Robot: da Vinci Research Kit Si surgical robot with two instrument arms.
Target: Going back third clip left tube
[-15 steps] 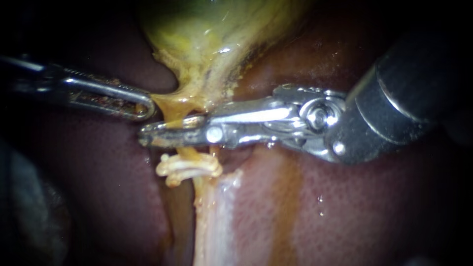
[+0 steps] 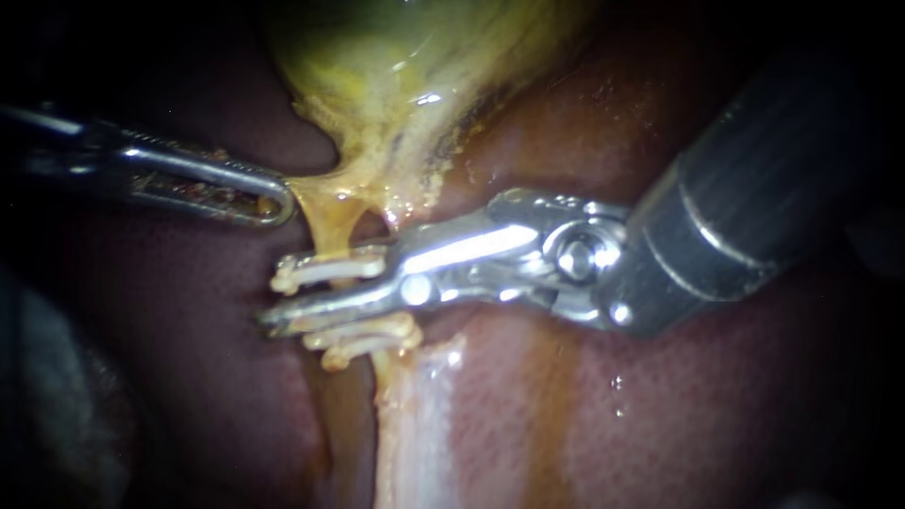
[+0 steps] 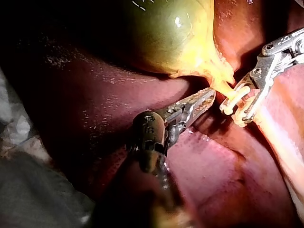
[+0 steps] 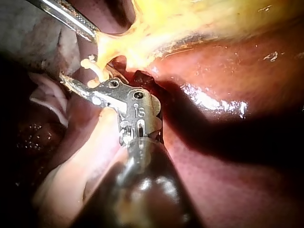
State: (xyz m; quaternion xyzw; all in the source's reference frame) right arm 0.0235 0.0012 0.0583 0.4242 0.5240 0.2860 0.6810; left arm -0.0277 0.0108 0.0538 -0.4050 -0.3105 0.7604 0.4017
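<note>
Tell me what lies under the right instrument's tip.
The tube runs under the right instrument, with one clip on its gallbladder side and more clips on the other. The tube right beneath is covered.

My right instrument (image 2: pixel 292 306) lies across the tube (image 2: pixel 332 226) in a narrow slot, 1 clip (image 2: pixel 325 269) just above and 2 clips (image 2: pixel 363 335) just below, so its open jaws have little room either way. My left instrument (image 2: pixel 269 200), clamped on the gallbladder (image 2: pixel 396 94) neck, blocks the upper left. Open room lies to the right, over bare liver (image 2: pixel 584 396).
</note>
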